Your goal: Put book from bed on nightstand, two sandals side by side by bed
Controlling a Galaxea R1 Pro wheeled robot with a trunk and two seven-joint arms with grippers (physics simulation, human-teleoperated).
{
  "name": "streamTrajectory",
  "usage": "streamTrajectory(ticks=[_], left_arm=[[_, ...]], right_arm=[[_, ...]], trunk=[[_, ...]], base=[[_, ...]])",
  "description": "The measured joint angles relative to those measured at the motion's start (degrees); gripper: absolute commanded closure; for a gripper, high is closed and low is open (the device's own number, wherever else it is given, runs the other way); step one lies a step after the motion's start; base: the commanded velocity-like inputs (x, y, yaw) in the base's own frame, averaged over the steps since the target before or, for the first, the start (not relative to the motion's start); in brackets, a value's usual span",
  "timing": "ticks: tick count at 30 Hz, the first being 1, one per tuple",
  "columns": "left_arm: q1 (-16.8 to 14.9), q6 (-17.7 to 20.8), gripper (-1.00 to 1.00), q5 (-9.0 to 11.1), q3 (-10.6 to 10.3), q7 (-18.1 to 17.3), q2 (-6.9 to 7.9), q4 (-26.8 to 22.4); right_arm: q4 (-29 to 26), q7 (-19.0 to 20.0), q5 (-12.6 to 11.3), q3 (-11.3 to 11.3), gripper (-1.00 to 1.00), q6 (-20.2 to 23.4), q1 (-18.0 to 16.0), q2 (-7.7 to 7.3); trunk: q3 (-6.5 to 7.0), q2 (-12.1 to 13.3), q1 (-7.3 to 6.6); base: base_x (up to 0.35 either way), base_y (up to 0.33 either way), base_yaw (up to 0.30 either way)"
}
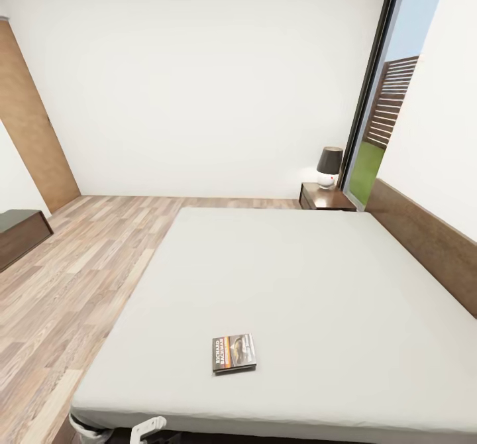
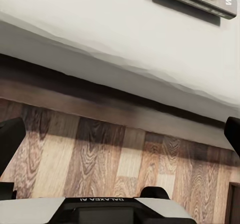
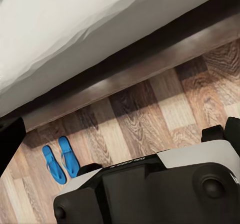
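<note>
**Here: bedroom seen across the bed from one side**

Head view: large bed with plain grey mattress and dark wooden headboard along the right; book lying flat on the mattress near the closest edge, cover up, white lettering on an orange band. Beyond the far side of the bed, a dark nightstand bearing a lamp with a dark shade, just beside a tall black-framed window. Light plank floor to the left, tan door against the far-left wall, end of a low dark cabinet at the left edge.

Left wrist view: left gripper open, black fingertips spread wide apart above the floor beside the bed frame, holding nothing; book at the mattress edge.

Right wrist view: two blue sandals lying side by side on the planks, close to the dark bed frame. Right gripper: dark fingertips at opposite edges of the picture, apparently spread apart, nothing between them.
</note>
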Motion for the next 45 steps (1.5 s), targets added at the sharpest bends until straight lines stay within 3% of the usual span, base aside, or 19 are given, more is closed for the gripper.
streamTrajectory(ticks=[27,29,30,33,35,39,42,43,45], left_arm=[[0.0,0.0,-1.00,-0.1,0.2,-1.1,0.29,-0.3],[0.0,0.0,-1.00,-0.1,0.2,-3.5,0.68,-0.5],[-0.1,0.2,-1.00,-0.1,0.2,-7.8,1.39,-0.5],[-0.4,0.9,-1.00,-0.1,0.1,-15.7,2.49,-0.6],[-0.8,3.1,-1.00,-1.3,0.1,-26.3,3.40,-2.7],[-0.9,5.8,-1.00,-4.0,-0.3,-32.3,3.66,-8.6],[-1.0,8.0,-1.00,-7.2,-0.6,-36.9,3.74,-13.4],[-1.0,9.5,-1.00,-9.3,-0.6,-39.7,3.72,-16.1],[-1.0,11.2,-1.00,-10.8,-0.7,-41.5,3.71,-18.9]], right_arm=[[0.0,-0.1,0.0,0.0,-1.00,0.0,0.0,0.01],[0.0,-0.1,0.0,0.0,-1.00,-0.1,0.0,0.00],[0.0,-0.1,0.0,0.0,-1.00,-0.1,0.0,0.00],[0.0,-0.1,0.0,0.0,-1.00,-0.1,0.0,0.00],[0.0,-0.1,0.0,0.0,-1.00,-0.1,0.0,0.02],[0.0,-0.1,0.0,0.0,-1.00,-0.1,0.0,0.03],[0.0,-0.1,0.0,0.0,-1.00,-0.1,0.0,0.03],[0.0,-0.2,0.0,0.0,-1.00,-0.1,0.0,0.03],[0.0,-0.2,0.0,0.0,-1.00,-0.1,0.0,0.03]], trunk=[[0.00,0.0,0.00],[0.00,0.0,0.00],[0.00,0.0,0.00],[0.00,0.0,0.00],[0.01,0.0,0.00],[0.00,0.0,0.00],[0.00,0.0,0.00],[0.01,0.0,0.00],[0.01,0.0,0.00]], base=[[0.000,0.000,0.000],[0.000,0.000,0.000],[0.000,0.000,0.000],[0.000,0.000,0.000],[0.000,0.000,0.000],[0.000,0.000,0.000],[0.000,0.000,0.000],[0.000,0.000,0.000],[0.000,0.000,0.000]])
